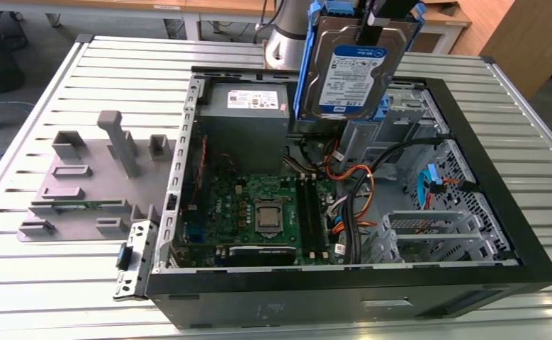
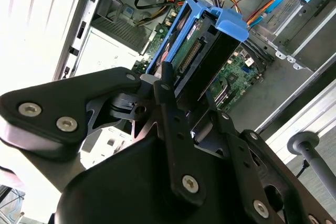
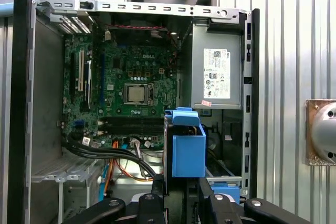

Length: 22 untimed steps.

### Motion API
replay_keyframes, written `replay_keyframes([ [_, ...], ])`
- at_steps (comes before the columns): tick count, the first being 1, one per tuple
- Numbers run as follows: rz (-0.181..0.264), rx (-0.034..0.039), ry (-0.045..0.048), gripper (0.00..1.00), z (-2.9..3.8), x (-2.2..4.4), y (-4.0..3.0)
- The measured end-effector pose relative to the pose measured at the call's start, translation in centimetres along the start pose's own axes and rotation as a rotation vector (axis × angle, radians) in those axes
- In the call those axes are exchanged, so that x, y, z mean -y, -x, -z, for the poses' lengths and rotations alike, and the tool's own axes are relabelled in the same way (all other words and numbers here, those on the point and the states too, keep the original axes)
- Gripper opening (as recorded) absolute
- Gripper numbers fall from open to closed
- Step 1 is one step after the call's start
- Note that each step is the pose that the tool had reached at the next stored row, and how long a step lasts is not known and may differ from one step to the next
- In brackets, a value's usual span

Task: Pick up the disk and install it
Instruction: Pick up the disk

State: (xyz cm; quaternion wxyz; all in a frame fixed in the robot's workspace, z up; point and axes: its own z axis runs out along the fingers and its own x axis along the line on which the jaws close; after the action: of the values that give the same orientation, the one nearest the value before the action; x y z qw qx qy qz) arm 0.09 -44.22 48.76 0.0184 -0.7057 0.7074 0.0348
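Robotics lab, slatted metal bench [image 1: 86, 297], open computer case [image 1: 351, 290] (side panel off), grey fixtures [image 1: 86, 184]

Slatted metal table [image 1: 115, 64], wooden furniture [image 1: 531, 35]

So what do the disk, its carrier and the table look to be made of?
The disk: metal shell, going by the dull silver sheen, with a smooth white-and-blue label, probably a paper or film sticker. The carrier: blue plastic, seemingly moulded, with an even colour and a soft satin shine. The table: likely aluminium, pale matte grey grooved slats.

The disk [image 1: 356, 71] and power supply [image 1: 242, 117] carry printed labels.
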Motion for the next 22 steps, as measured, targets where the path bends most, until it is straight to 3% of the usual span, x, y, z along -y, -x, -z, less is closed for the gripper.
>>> replay_keyframes([
  [19, 0.000, -0.0019, -0.0001, 0.35, 0.03, 0.00, -0.42],
  [22, 0.000, -0.0020, 0.0000, 0.35, 0.07, 0.00, -0.85],
])
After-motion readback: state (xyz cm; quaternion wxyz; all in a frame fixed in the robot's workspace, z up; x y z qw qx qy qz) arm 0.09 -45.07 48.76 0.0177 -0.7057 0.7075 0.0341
